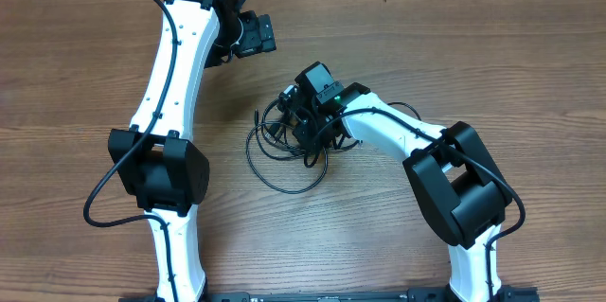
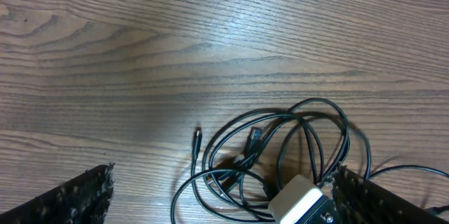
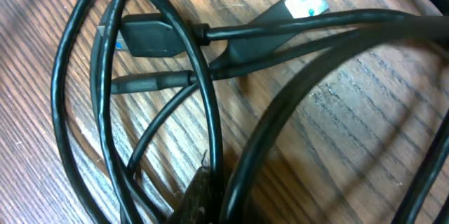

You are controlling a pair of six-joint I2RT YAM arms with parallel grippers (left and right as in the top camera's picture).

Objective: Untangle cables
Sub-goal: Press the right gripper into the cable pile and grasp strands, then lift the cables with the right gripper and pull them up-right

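Observation:
The cables lie as one knot of thin black cords at the table's middle. My right gripper is pressed down into the knot. In the right wrist view its dark fingertips are together, with a thin cord running straight into them. A silvery USB plug and a black plug lie just beyond. My left gripper hovers at the back, apart from the knot. It stands wide open and empty, with the cable loops and a loose plug tip below it.
The white arm links and their thicker black hoses cross the left side. The right arm's elbow sits right of the knot. Its white wrist part shows between my left fingers.

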